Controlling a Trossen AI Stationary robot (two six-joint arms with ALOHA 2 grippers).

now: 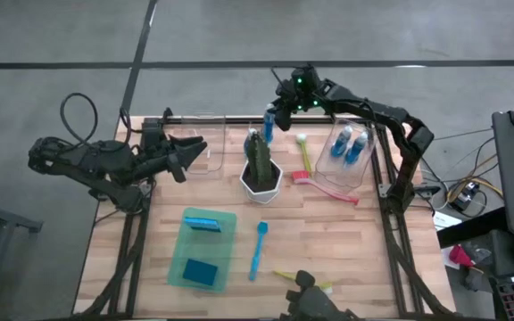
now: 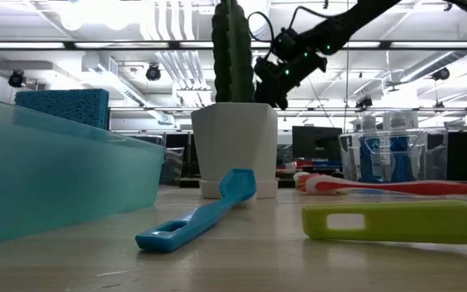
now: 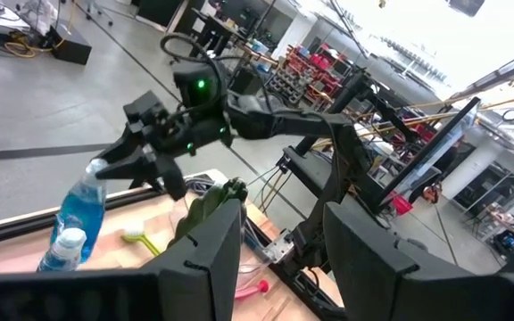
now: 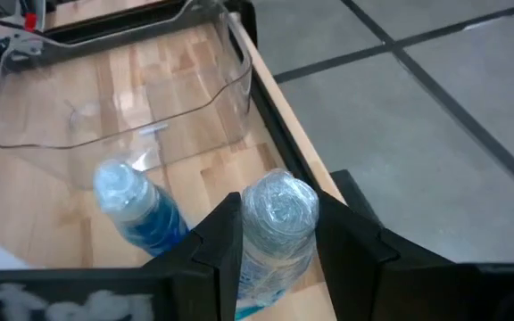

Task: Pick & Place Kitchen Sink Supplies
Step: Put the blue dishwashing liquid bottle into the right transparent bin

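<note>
My right gripper (image 1: 275,114) reaches to the table's far edge, shut on a small blue bottle (image 4: 277,223) with a pale cap. A second blue bottle (image 4: 136,212) stands on the wood just beside it. A clear bin (image 1: 351,153) at the far right holds two more bottles. Two blue sponges (image 1: 202,269) lie in the green tray (image 1: 230,234). A blue brush (image 1: 257,250), a yellow brush (image 1: 303,153) and a pink brush (image 1: 330,188) lie flat on the table. My left gripper (image 3: 284,259) hovers open and empty at the far left. My right gripper pinches the bottle's top (image 4: 279,254), just under the pale cap, between its two fingers (image 4: 217,245). The fingers slant down from the table's far right. The bottle hangs a little tilted below them (image 3: 80,209), higher than its neighbour; its base is hidden.
A cactus in a white pot (image 1: 261,171) stands mid-table, just in front of the held bottle. An empty clear bin (image 1: 205,152) sits at the far left-centre. Another yellow brush (image 1: 300,278) lies near the front edge. Bare wood shows right of the tray.
</note>
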